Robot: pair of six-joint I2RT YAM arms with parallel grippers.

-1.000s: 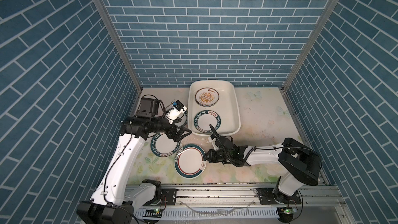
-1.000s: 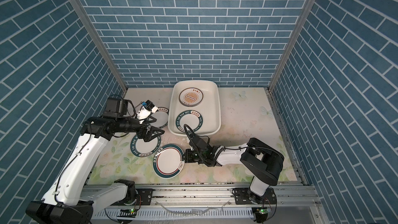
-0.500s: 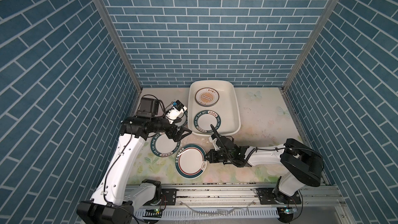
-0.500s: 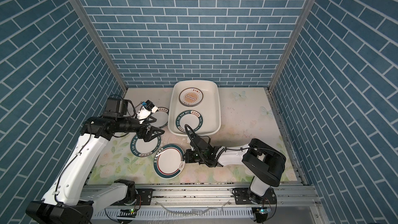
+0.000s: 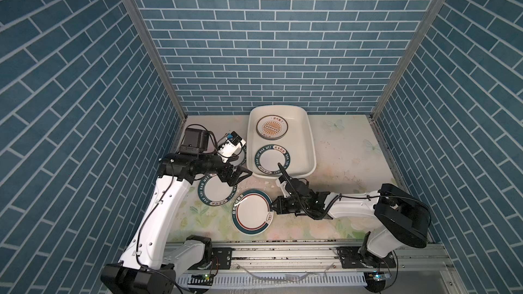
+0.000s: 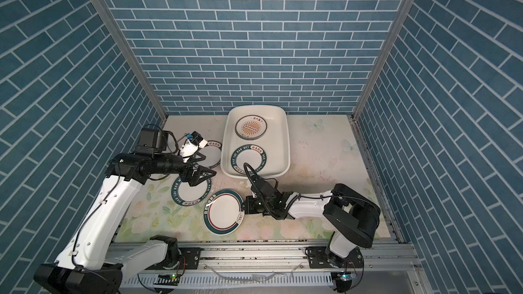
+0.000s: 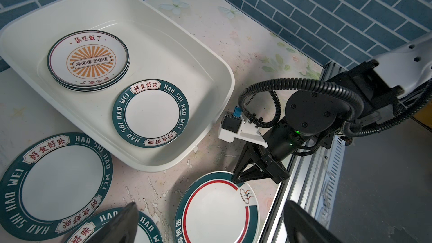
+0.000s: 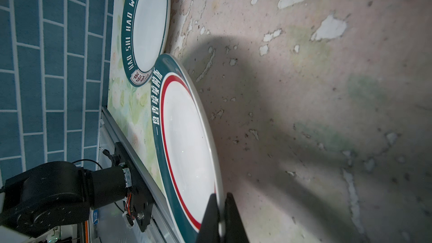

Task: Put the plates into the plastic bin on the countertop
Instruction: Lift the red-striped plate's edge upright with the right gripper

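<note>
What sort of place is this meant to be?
Probably a mock kitchen test cell: blue brick-pattern walls, a scuffed floral countertop, and round teal-rimmed plates beside a large white plastic bin.

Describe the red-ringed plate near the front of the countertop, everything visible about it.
The red-ringed plate is round, glossy and white, ceramic-looking, with a wide dark teal rim bearing white characters, a thin red ring and a small steam logo. It is held face up, its gripped edge raised off the countertop, outside the plastic bin. The right gripper is shut on its rim. Its far edge reaches a lettered plate; contact is unclear.
</note>
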